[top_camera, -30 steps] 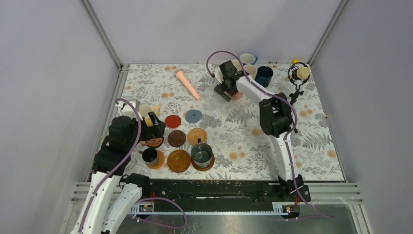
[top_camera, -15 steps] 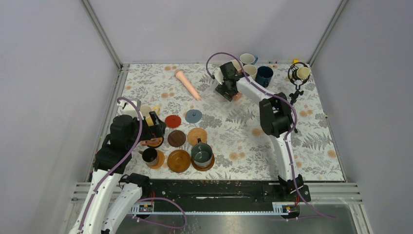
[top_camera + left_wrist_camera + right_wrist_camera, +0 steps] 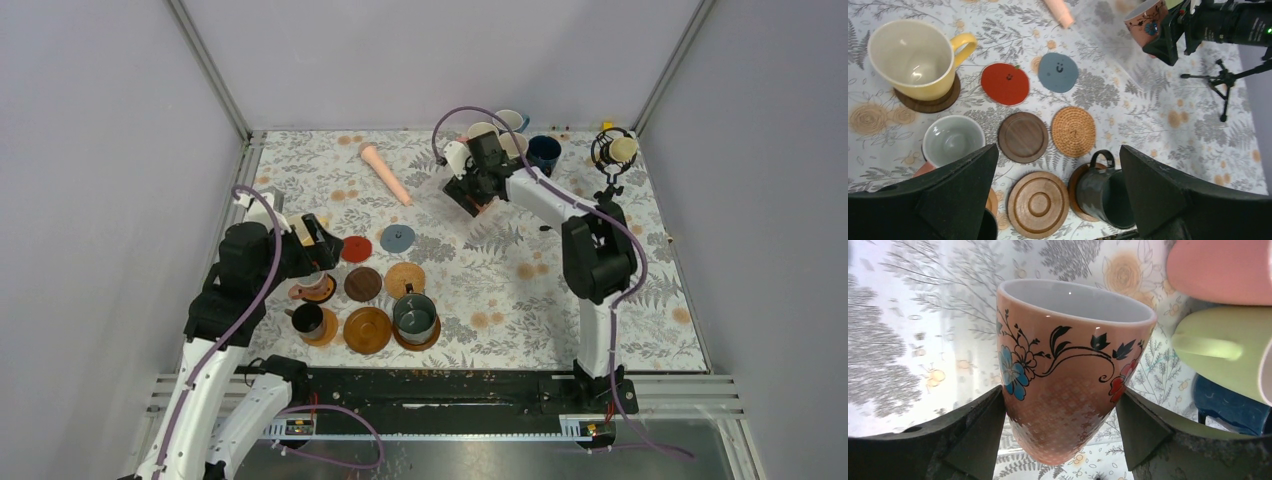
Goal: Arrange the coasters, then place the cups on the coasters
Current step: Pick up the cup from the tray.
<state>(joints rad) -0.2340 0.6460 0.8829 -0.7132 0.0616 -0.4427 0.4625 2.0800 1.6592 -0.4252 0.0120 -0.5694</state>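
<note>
The worktop (image 3: pixel 620 300) had a cloth with leaves and flowers on it, and plain grey walls stood around it.

The coasters lay in a group at about 8 o'clock, close together so each cup could get its own spot. Four were already in use. A yellow cup (image 3: pixel 913 59), a pale cup (image 3: pixel 953 140), a black cup (image 3: pixel 307 318) and a dark green cup (image 3: pixel 1105 192) each sat on one. The red coaster (image 3: pixel 1005 83), the grey-blue coaster (image 3: pixel 1058 72), the dark brown coaster (image 3: pixel 1023 136), the woven coaster (image 3: pixel 1073 131) and the big wooden coaster (image 3: pixel 1038 204) had no cup.

The left gripper (image 3: pixel 1057 150) hung over this group. Its jaws were wide apart and held nothing, maybe ready for the next job.

The right gripper (image 3: pixel 1060 405) was at about 12 o'clock. Its jaws pressed on both sides of a flowered cup (image 3: pixel 1068 340), low down on its body, so it likely would not slip. The cup was tilted. I could not tell if it was off the cloth.

More cups waited near 1 o'clock: a pink cup (image 3: pixel 1218 270), a light green cup (image 3: pixel 1223 350) and a navy cup (image 3: pixel 1228 400). The flowered cup likely needed to go to a free coaster.
</note>
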